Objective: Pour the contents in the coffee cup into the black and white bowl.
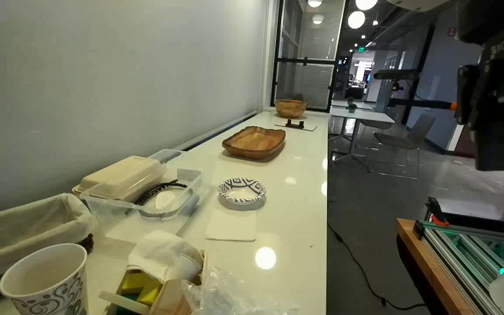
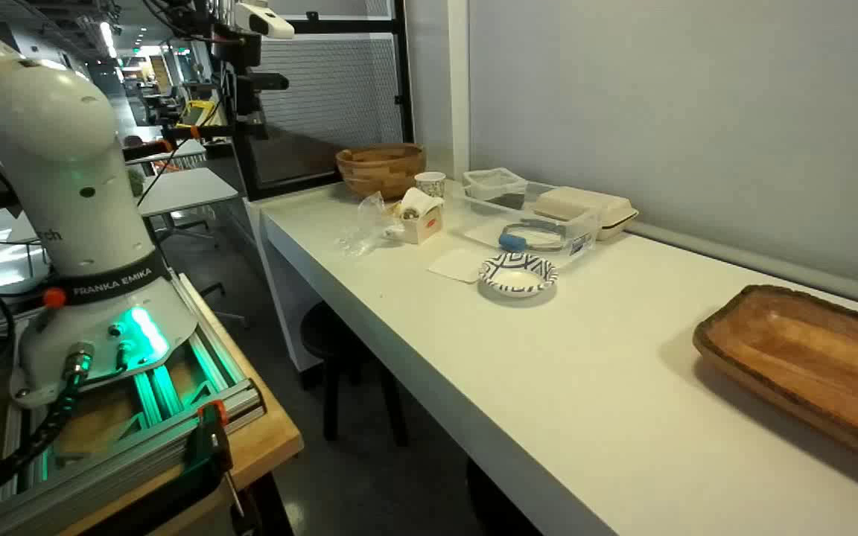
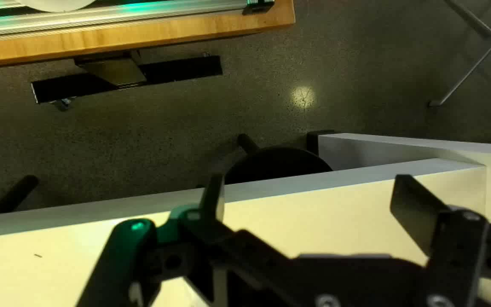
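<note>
Coffee cup (image 1: pixel 55 291): upright on the counter (image 2: pixel 570 387), partly behind a small carton (image 2: pixel 423 225) in an exterior view. Contents hidden. Black and white bowl (image 1: pixel 242 191): upright on the same counter, well apart from the cup, right at a paper sheet (image 1: pixel 231 225); can't tell if it sits on the sheet's edge.

Gripper (image 3: pixel 311 198): fingers spread wide, pointing down, up in the air and well apart from cup and bowl. Wrist view puts the counter's front edge and a black stool (image 3: pixel 277 166) between the fingers. Arm (image 2: pixel 56 134) rises from a wood-edged bench (image 2: pixel 276 439), across a strip of floor from the counter; its upper part runs out of frame.

Between cup and bowl: the carton, yellow packs and white paper in it, crumpled plastic bag (image 2: pixel 366 227) beside it. Clear bin (image 1: pixel 118 221) near the bowl on the wall side, dark band (image 1: pixel 161 187) in it. Takeout box (image 1: pixel 118 177) at the bin, can't tell if in or behind. Lined basket (image 1: pixel 15 243) just beside the cup. Past the bowl: wooden tray (image 1: pixel 254 142), then a round wooden bowl (image 1: pixel 291 108). Another wooden bowl (image 2: pixel 380 173) at the cup's end.
</note>
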